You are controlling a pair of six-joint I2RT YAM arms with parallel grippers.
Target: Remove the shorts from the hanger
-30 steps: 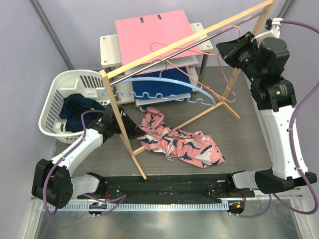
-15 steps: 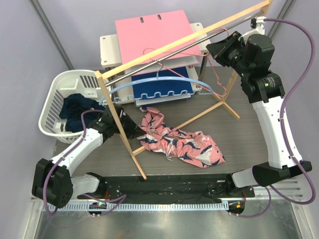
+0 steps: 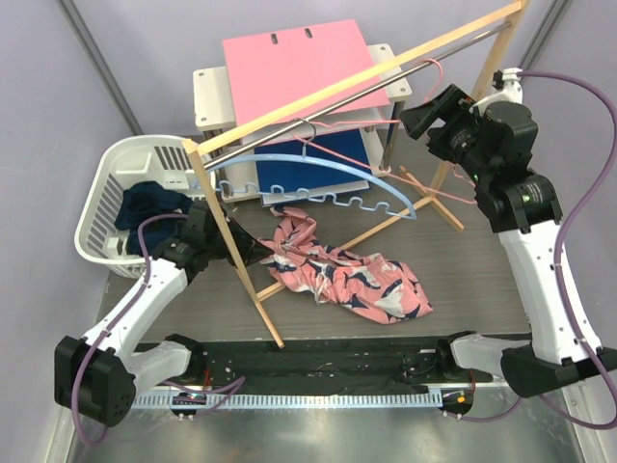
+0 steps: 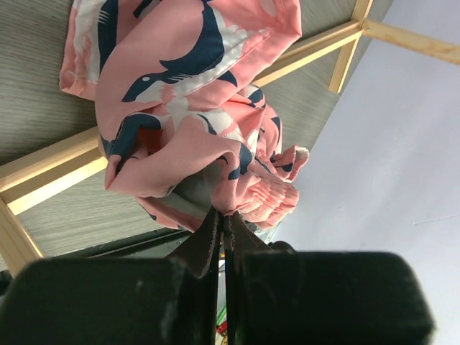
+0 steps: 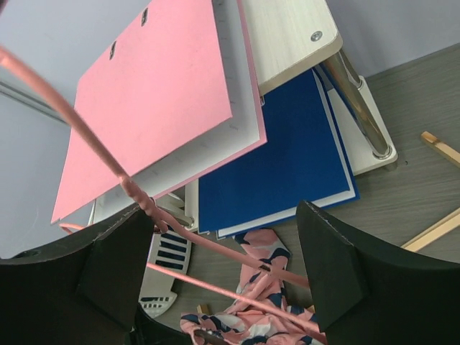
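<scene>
The salmon pink printed shorts lie crumpled on the table under the wooden rack. My left gripper is shut on their near left edge. In the left wrist view the gripper pinches a bunched fold of the pink shorts. The dark navy shorts lie in the white basket. An empty pink wire hanger hangs from the rack's rod. My right gripper is open beside it. In the right wrist view the pink hanger runs between the spread fingers of the gripper.
A light blue hanger also hangs from the rod. A white shelf at the back holds a pink folder and a blue folder. The rack's wooden feet cross the table.
My right gripper has opened and let go of the pink hanger, which now hangs on the rod. The rack barely moved. My left arm drew the pink shorts slightly left.
</scene>
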